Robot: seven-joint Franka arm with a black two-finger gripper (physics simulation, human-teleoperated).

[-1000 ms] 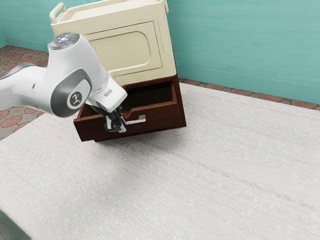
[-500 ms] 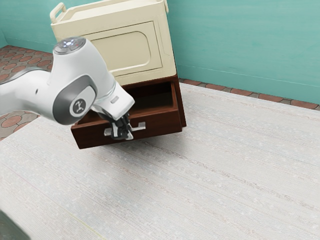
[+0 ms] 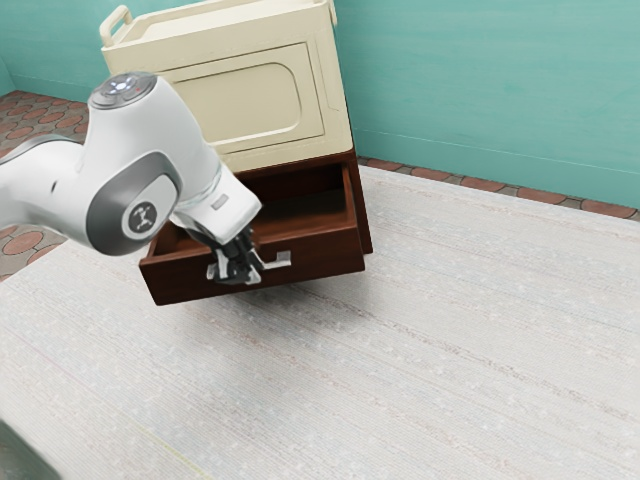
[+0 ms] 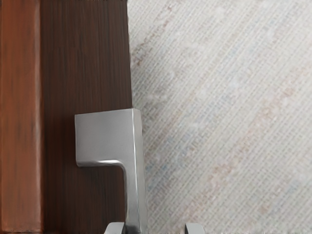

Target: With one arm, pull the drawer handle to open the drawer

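My black gripper [image 3: 243, 274] is at the front of the brown drawer [image 3: 323, 253], over the silver handle [image 3: 283, 259]. The drawer stands pulled out of its cabinet, its inside partly visible. In the wrist view the fingertips of my gripper [image 4: 155, 228] stand apart, with the bar of the handle [image 4: 136, 185] between them. One fingertip is against or very near the bar; a gap separates the other from it. The dark drawer front [image 4: 85, 58] lies beside the handle. My hand hides the handle's middle in the exterior view.
A cream box [image 3: 240, 95] with side handles rests on top of the brown cabinet [image 3: 360, 205]. Pale textured flooring [image 3: 430, 350] extends in front of the drawer, and a teal wall [image 3: 480, 90] rises behind.
The drawer has slid farther out of the cabinet, mostly in the first half second. My gripper has moved outward with its front and stays at the handle.
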